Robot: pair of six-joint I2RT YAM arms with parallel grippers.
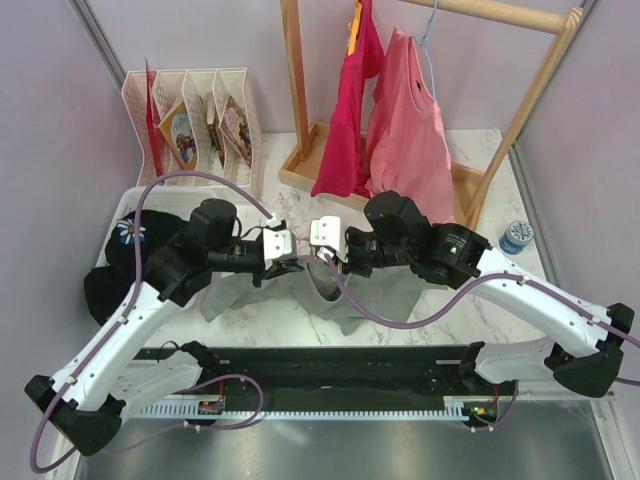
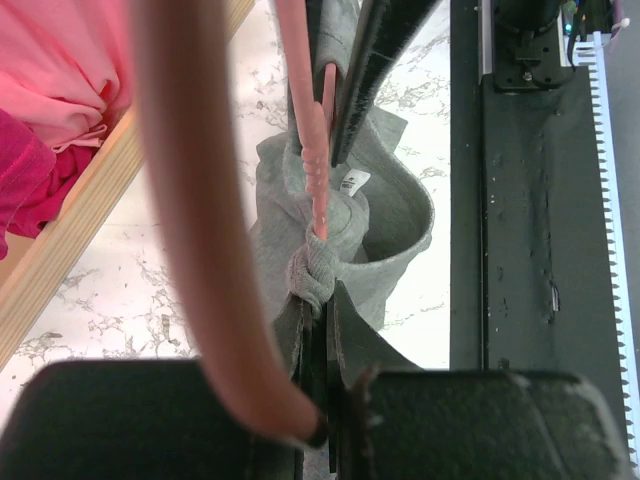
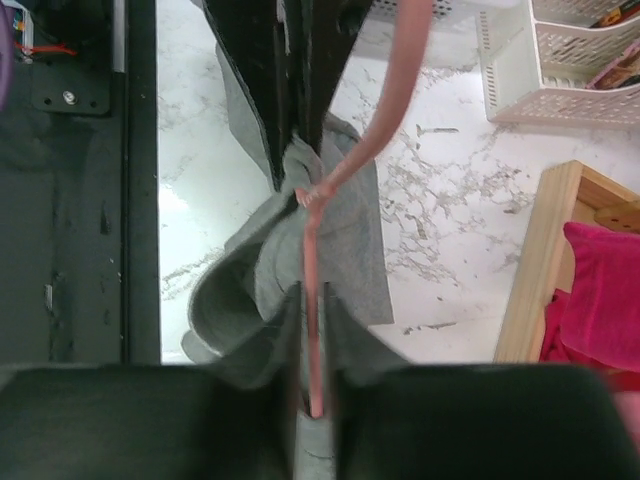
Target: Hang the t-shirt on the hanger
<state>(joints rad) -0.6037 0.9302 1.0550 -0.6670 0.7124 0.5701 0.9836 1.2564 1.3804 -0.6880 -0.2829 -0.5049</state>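
The grey t-shirt (image 1: 345, 290) hangs bunched between my two grippers above the marble table, its lower part resting on the table. In the left wrist view the t-shirt (image 2: 390, 220) shows its open neck with a white label (image 2: 352, 180). My left gripper (image 2: 322, 290) is shut on a bunched bit of the collar. The pale pink hanger (image 2: 316, 170) runs through the neck, and its hook curves close past the camera. My right gripper (image 3: 312, 290) is shut on the hanger (image 3: 312, 260), with the t-shirt (image 3: 350, 230) draped round its fingers. In the top view the left gripper (image 1: 283, 262) and right gripper (image 1: 328, 252) nearly meet.
A wooden rack (image 1: 300, 100) at the back holds a magenta top (image 1: 345, 110) and a light pink shirt (image 1: 410, 130) on a light blue hanger (image 1: 430, 60). A white organiser (image 1: 200, 110) stands back left. A black daisy garment (image 1: 125, 235) lies left, a blue-lidded jar (image 1: 517, 236) right.
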